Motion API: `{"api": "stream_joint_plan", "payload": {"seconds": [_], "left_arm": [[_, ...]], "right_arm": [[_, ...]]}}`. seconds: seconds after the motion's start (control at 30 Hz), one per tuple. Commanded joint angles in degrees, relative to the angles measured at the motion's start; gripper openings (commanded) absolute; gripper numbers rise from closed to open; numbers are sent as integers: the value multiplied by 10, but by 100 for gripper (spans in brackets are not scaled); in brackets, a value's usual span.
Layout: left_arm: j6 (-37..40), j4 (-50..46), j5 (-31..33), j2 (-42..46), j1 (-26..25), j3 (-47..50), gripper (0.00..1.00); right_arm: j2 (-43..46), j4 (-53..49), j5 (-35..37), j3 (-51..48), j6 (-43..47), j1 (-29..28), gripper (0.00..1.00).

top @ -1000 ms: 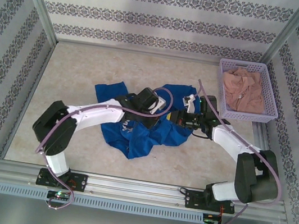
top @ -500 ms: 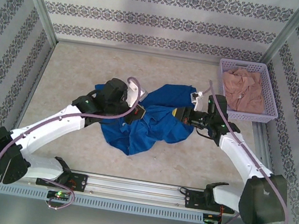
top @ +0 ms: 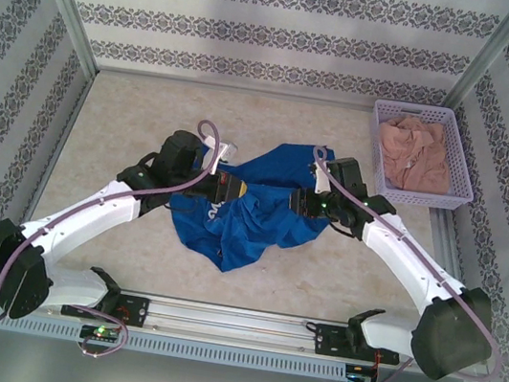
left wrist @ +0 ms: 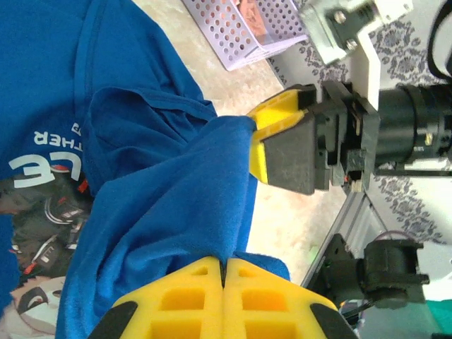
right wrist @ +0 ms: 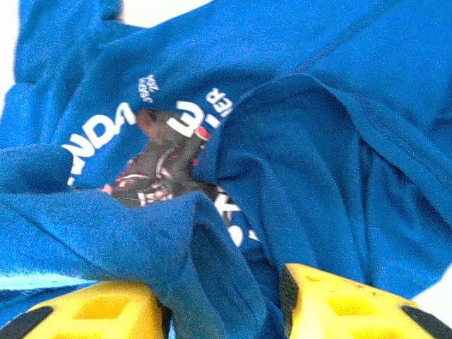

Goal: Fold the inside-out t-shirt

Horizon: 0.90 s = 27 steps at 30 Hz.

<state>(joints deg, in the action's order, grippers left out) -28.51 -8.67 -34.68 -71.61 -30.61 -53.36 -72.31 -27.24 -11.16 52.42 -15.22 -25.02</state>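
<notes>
Left gripper: jaws are clenched on a bunched fold of the inside-out t-shirt. Right gripper: jaws are parted, with a fold lying loose between them and no firm pinch seen. The shirt is strung crumpled between both grippers over the middle of the bench, its lower part heaped there. No fold is judged made; flattening and all folding are left. White print is noted, but only fragments can be read: "LE" and "HER" in the left wrist view, "NDA" in the right. No brand is made out. A pinkish garment is seen in the lilac basket, well apart.

Beige table: blue t-shirt (crumpled), lavender basket
</notes>
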Motion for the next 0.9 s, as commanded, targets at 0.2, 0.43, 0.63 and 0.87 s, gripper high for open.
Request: {"api": "stream_joint_plan", "payload": {"seconds": [0.2,0.43,0.63,0.87], "left_arm": [[-63,36,9,-7,7,-8,0],[-60,31,11,-8,7,-11,0],[-48,17,16,3,7,-12,0],[-30,-66,157,42,11,8,0]], "right_arm": [[156,35,86,-93,-6,-109,66],[90,138,92,-89,-97,-158,53],[-27,150,129,-48,-134,-161,52],[57,216,102,-127,-94,-152,0]]}}
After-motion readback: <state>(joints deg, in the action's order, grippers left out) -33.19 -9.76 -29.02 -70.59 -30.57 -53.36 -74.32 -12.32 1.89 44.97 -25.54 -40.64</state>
